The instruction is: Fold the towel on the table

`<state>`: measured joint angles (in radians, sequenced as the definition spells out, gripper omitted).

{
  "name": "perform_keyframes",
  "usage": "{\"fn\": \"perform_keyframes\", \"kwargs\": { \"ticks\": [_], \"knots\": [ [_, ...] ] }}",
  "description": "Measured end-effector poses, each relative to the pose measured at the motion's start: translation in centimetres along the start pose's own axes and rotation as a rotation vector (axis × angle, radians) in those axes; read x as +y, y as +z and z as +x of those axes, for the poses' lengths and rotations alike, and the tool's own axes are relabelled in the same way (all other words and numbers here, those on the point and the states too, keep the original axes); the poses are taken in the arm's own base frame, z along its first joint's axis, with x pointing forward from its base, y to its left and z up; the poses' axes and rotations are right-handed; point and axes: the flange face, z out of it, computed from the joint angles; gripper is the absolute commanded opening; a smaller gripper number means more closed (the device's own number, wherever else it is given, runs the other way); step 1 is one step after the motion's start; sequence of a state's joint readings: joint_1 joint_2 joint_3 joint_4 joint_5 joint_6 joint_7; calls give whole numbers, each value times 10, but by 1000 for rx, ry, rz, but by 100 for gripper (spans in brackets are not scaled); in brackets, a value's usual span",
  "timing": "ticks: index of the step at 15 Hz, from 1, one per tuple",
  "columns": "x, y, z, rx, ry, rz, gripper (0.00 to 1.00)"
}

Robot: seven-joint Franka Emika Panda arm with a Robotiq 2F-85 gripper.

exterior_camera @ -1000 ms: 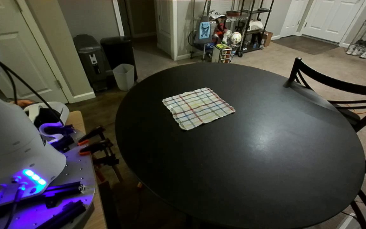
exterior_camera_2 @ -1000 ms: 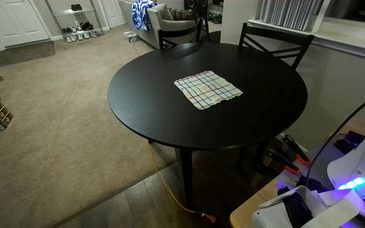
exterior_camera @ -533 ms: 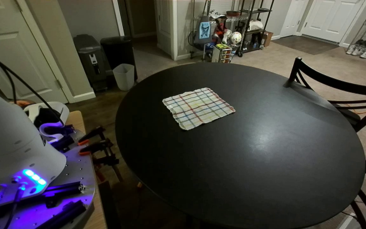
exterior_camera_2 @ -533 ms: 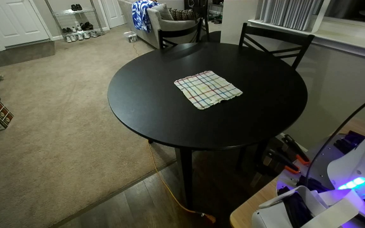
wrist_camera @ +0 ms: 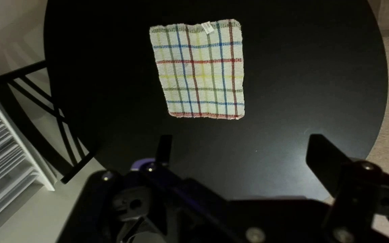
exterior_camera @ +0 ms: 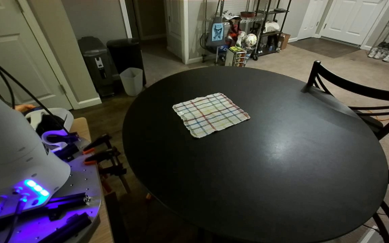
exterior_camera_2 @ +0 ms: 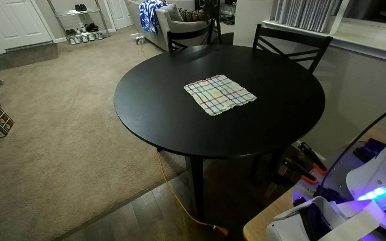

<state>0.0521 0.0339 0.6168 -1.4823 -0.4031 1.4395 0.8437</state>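
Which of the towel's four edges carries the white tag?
The top edge of the towel in the wrist view, farthest from the open gripper. The white tag shows only there; the opposite edge is red-banded.

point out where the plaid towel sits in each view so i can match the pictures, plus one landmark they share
In an exterior view: the towel lies near the picture's middle, slightly right.
In an exterior view: the towel lies in the upper half, a little right of centre.
Wrist view: the towel lies top middle, above the open gripper in the picture.
Shared landmark: the round black table under it.
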Motion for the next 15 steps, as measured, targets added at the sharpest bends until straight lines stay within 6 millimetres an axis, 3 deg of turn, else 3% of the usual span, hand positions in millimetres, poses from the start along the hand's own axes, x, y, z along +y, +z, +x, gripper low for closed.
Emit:
{"fn": "perform_keyframes", "kwargs": {
  "ticks": [3,7,12,15],
  "knots": [
    [-23,39,29,-74,-10,2,100],
    [-44,76,56,-132,1,-26,100],
    [-53,111,84,-234,23,-49,100],
    [-57,116,89,-247,26,-41,100]
  ]
}}
